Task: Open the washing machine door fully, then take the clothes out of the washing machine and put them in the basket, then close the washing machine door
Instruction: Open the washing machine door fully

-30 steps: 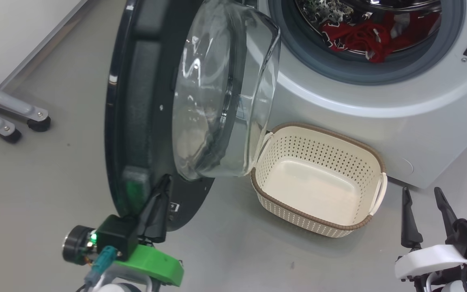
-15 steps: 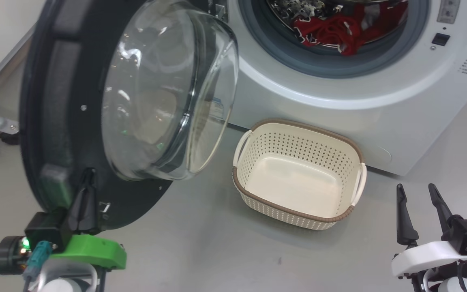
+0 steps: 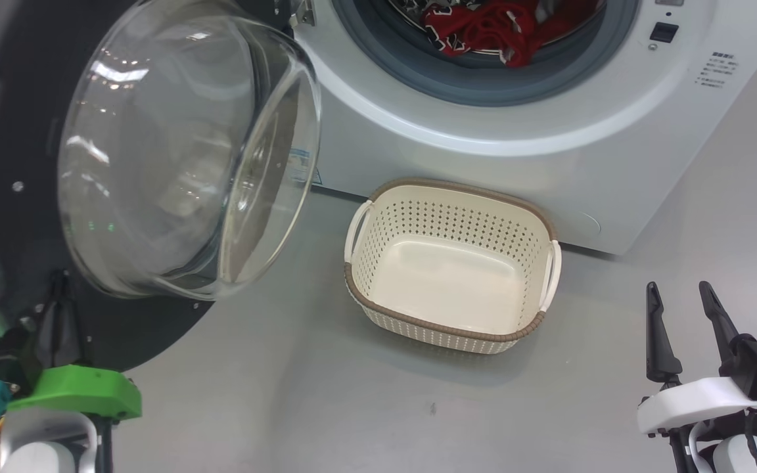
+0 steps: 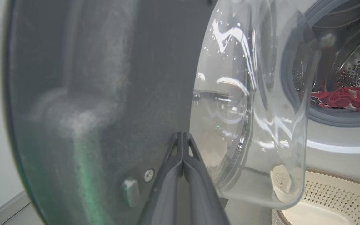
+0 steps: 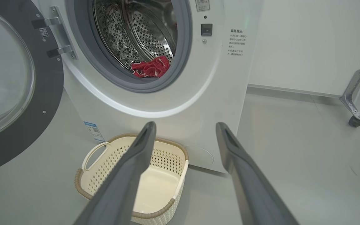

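Door: big round door (image 3: 155, 157) with a wide black rim and a clear glass bowl, swung out wider than a moment ago, hanging at the left of the machine.
Washing machine: big white washing machine (image 3: 483, 151) with a grey rubber ring, mouth open and free of the door.
Clothes: soft bright red clothes (image 3: 483, 29) with black-and-white edges, lying low at the front of the shiny steel drum.
Basket: small cream plastic basket (image 3: 451, 187) with holes and a brown rim, empty, on the grey floor (image 3: 286, 394) just in front of the machine.
Left gripper: left gripper (image 4: 183, 137) with two dark fingers pressed together, tips against the black inside face of the door, pinching nothing.
Right gripper: right gripper (image 3: 677, 289) with fingers spread apart, holding nothing, over the floor right of the basket.
Change: door pushed wider; head view shifted too, so the basket only looks moved.
Meaning: opening step likely almost done; maybe one more small push, then a reach for the clothes.
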Controlling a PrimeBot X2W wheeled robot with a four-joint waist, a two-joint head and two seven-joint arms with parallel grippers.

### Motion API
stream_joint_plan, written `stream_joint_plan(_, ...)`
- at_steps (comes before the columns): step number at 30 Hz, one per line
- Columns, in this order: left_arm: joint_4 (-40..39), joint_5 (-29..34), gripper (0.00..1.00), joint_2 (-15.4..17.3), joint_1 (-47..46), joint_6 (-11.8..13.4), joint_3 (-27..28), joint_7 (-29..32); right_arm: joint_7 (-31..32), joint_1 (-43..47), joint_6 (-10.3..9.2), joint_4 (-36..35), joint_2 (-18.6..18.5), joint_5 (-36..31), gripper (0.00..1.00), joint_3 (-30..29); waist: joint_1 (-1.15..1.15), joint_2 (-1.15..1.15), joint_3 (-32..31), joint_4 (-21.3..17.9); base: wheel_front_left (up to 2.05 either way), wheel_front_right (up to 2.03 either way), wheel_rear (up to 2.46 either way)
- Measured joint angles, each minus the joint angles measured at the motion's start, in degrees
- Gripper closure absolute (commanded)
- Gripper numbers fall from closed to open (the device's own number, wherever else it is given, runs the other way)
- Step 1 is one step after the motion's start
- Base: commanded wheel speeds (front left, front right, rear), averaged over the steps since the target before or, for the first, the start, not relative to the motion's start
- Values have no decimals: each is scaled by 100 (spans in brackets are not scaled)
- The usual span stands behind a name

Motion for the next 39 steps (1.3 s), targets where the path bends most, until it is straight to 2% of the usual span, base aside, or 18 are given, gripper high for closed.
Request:
stream_joint_plan(19, 870, 0, 100, 15, -465, 0, 708, -366, 0, -37, 5, 22, 1, 0, 0, -20, 0, 0, 64, -183, 0, 0, 0)
stream_joint_plan(31, 880, 3, 100, -26, -337, 1, 595, -665, -1, -68, 59, 129, 66, 0, 0, 94, 0, 0, -73, -323, 0, 0, 0)
stream_joint_plan(38, 560, 133, 100, -108, -78, -29, 194, -716, -1, -66, 58, 137, 75, 0, 0, 81, 0, 0, -189, -398, 0, 0, 0)
stream_joint_plan(39, 454, 208, 100, -115, -21, -112, 31, -732, -1, -66, 58, 138, 79, 0, 0, 91, 0, 0, -219, -424, 0, 0, 0)
